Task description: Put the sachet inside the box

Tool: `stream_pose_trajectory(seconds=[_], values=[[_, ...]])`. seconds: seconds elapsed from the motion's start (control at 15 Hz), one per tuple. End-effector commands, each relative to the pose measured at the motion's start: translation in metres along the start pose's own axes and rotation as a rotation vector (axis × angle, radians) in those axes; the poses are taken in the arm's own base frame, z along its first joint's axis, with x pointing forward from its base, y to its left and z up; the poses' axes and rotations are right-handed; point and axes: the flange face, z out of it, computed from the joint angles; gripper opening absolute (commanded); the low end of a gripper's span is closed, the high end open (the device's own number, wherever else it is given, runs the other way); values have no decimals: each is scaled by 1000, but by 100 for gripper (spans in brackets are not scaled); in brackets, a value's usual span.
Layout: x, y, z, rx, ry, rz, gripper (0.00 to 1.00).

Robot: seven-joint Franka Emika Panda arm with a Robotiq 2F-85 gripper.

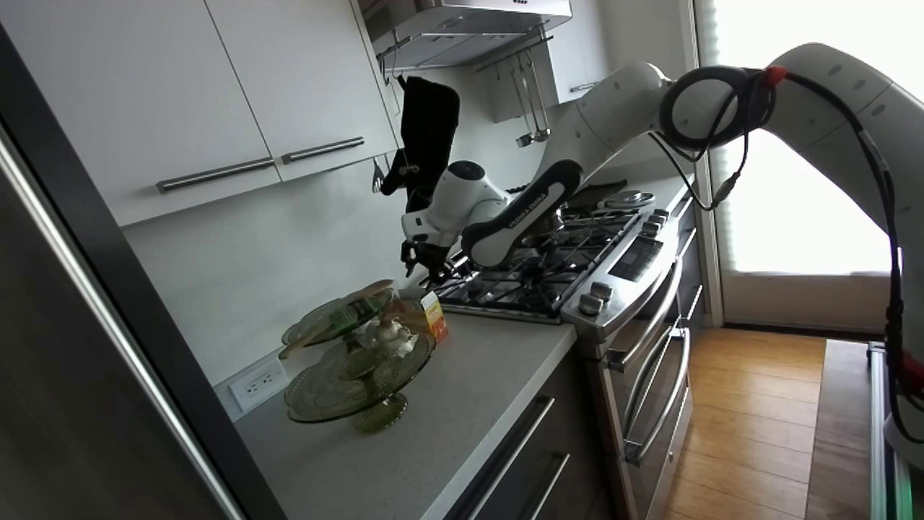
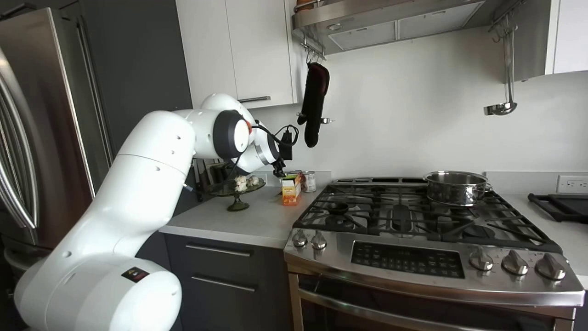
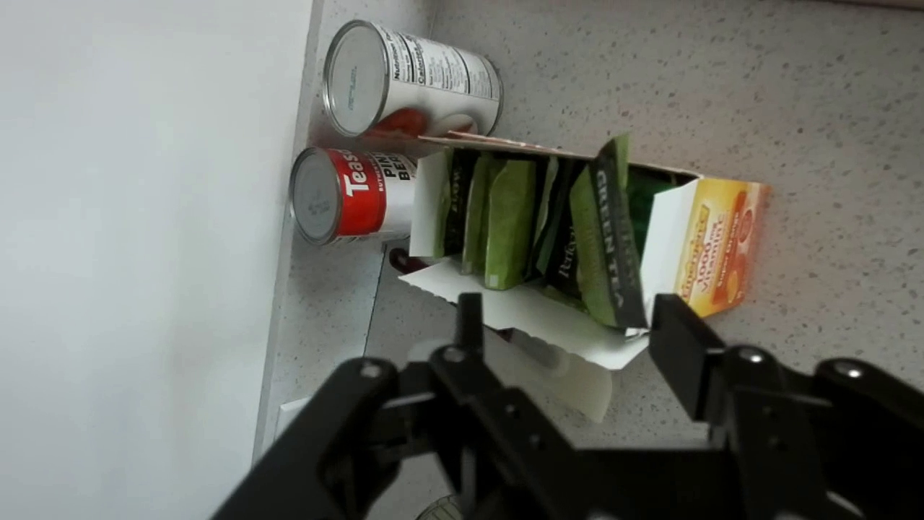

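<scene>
The box is an open orange and white carton (image 3: 725, 245) standing on the counter, in both exterior views too (image 1: 434, 318) (image 2: 290, 193). In the wrist view it holds a row of green and black sachets (image 3: 509, 224). A sachet marked GREEN TEA (image 3: 617, 245) sits tilted at the orange end and sticks out above the others, its ends reaching past both long edges. My gripper (image 3: 567, 318) is open with nothing between its fingers, at the carton's white flap side. In both exterior views the gripper (image 1: 426, 271) (image 2: 279, 171) is above the counter, close over the carton.
Two cans (image 3: 447, 76) (image 3: 361, 195) stand beside the carton near the wall (image 3: 144, 253). A pale translucent utensil (image 3: 570, 383) lies below the flap. Green glass stands (image 1: 339, 390) with garlic (image 1: 390, 338) and the stove (image 1: 534, 278) are near. An oven mitt (image 2: 317, 103) hangs above.
</scene>
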Motion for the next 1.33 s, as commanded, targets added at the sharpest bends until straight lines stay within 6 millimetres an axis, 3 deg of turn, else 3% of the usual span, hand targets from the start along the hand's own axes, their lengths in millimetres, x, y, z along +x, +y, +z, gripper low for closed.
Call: stream_pose_trajectory(seconds=[0.0, 0.07, 0.33, 0.73, 1.0, 1.27], values=[[4, 20, -33, 10, 7, 45, 93], [4, 27, -44, 12, 3, 71, 100], [3, 44, -98, 124, -35, 227, 100], [7, 38, -193, 340, -25, 355, 100], [-6, 11, -253, 392, -68, 518, 100], [-26, -31, -302, 404, -181, 724, 100]])
